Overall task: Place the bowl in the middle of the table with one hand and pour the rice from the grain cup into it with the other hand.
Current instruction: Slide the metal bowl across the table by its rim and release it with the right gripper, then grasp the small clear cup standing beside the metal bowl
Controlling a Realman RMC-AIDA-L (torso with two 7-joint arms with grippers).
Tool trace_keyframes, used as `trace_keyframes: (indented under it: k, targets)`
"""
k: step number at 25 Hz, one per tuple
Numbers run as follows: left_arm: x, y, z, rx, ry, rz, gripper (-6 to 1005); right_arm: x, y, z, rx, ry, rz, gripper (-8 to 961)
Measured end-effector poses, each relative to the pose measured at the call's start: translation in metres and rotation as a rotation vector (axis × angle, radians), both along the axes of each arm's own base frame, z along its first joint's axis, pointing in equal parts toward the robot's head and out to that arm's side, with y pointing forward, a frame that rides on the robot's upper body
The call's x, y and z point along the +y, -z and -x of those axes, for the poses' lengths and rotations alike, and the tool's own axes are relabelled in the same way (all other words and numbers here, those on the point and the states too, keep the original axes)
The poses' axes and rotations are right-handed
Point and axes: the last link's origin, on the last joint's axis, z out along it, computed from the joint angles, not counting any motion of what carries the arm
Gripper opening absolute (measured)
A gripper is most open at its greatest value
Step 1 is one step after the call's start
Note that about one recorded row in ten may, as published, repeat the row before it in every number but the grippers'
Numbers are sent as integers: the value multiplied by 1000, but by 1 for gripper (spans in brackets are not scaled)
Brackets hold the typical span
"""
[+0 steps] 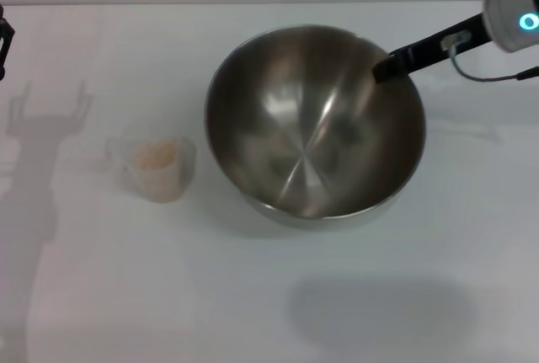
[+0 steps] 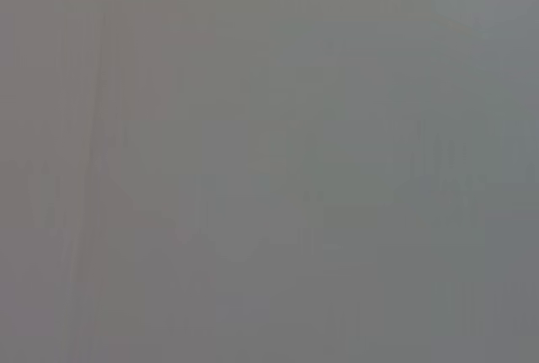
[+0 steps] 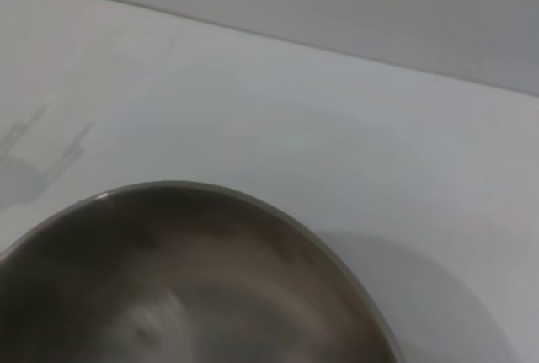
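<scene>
The large steel bowl (image 1: 316, 123) rests tilted on the table (image 1: 269, 312), and a shadow falls on the tabletop nearer to me. My right gripper (image 1: 392, 66) reaches in from the far right and is shut on the bowl's far right rim. The bowl's rim and inside also show in the right wrist view (image 3: 168, 296). The clear grain cup (image 1: 156, 168) stands upright to the left of the bowl, holding a heap of rice (image 1: 154, 155). My left gripper (image 1: 4, 39) shows only as a black sliver at the far left edge, well away from the cup.
The table's far edge (image 1: 253, 2) runs across the back. The left arm's shadow (image 1: 38, 152) lies on the table left of the cup. The left wrist view shows only flat grey.
</scene>
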Motion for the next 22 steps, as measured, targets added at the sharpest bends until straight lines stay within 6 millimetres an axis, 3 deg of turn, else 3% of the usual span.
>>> trace_keyframes:
  k: [7,15,20,22]
  targets:
    - [-1,2,-1,4,6,8,831,1,24,-1,-39,-2,31,32]
    - [-2,2,-1,3,6,10,831,7,31,7,-34,-30,18,99]
    - [-4,3,-1,-5,6,7,830,13,20,14,-51,-82,-30,151]
    - [-4,2,-1,-5,7,6,830,19,2,19,-72,-140,-119,196]
